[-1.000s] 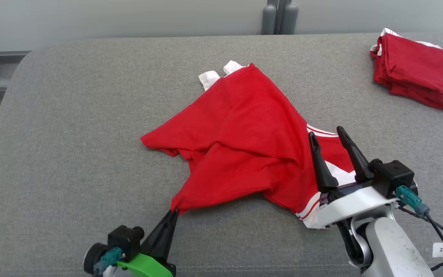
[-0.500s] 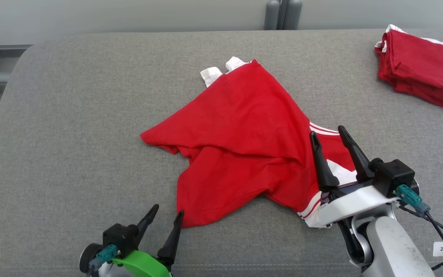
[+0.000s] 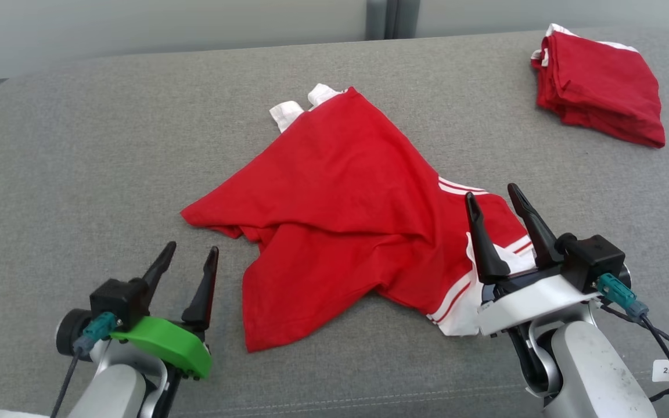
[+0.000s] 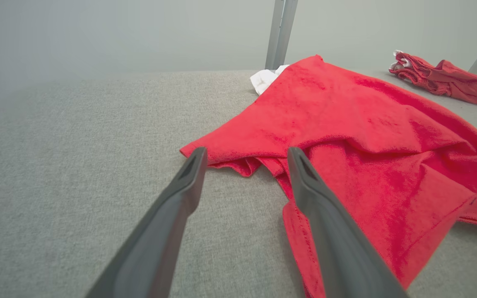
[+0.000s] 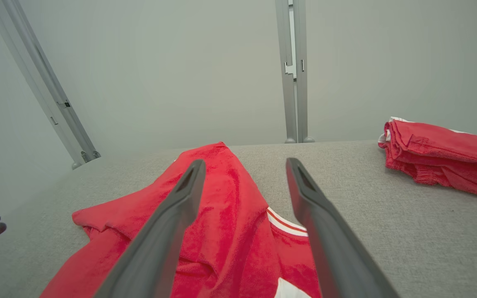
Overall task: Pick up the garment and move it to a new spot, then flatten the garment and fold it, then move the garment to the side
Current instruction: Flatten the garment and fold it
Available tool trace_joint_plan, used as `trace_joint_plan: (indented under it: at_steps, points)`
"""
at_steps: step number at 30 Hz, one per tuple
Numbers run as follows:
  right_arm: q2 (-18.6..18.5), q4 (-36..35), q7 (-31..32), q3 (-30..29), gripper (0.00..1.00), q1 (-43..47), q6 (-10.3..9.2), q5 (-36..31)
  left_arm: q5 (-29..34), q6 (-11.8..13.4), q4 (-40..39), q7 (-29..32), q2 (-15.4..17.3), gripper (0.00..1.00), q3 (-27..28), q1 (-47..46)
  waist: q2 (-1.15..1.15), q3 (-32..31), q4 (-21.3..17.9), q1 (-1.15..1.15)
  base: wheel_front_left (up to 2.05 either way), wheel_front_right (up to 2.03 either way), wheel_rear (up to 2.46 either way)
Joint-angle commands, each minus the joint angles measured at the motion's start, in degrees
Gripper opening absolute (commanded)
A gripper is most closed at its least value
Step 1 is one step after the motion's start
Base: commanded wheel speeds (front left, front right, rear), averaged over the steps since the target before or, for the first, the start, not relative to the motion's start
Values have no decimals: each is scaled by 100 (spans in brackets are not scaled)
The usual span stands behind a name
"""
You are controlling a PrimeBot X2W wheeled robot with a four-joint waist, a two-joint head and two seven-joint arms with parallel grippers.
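Head view: my left pincer (image 3: 192,248) apart, empty, just beside garment (image 3: 340,197); right pincer (image 3: 492,193) apart too, above striped side. Garment lies crumpled mid-tabletop (image 3: 79,145). I'd grip two opposite corners low, pull taut, flatten before folding.

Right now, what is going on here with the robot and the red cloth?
The red garment lies crumpled on the grey surface, not yet flattened. The robot's left gripper and right gripper are both open and hold nothing. A folded red pile sits at the far right.
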Motion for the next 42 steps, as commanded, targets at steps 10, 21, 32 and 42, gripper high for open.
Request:
trace_joint_plan:
  at_steps: [10,21,32,42]
  points:
    - [-16,-94,-24,-5,100,-158,-7,-49,-38,-207,893,-23,278,100,244,-890,0,420,-617,0,0,0,0]
    - [-14,-166,-25,7,100,-243,-6,-31,-101,-370,2007,32,430,100,127,-1581,0,682,-905,0,0,0,0]
    - [-14,-141,-24,38,100,-273,-7,-75,-239,-446,3021,73,306,100,-139,-1983,0,713,-916,0,0,0,0]
    - [-15,-141,-24,73,100,-297,-6,-116,-520,-445,3170,17,253,0,-541,-2242,0,709,-877,0,0,0,0]
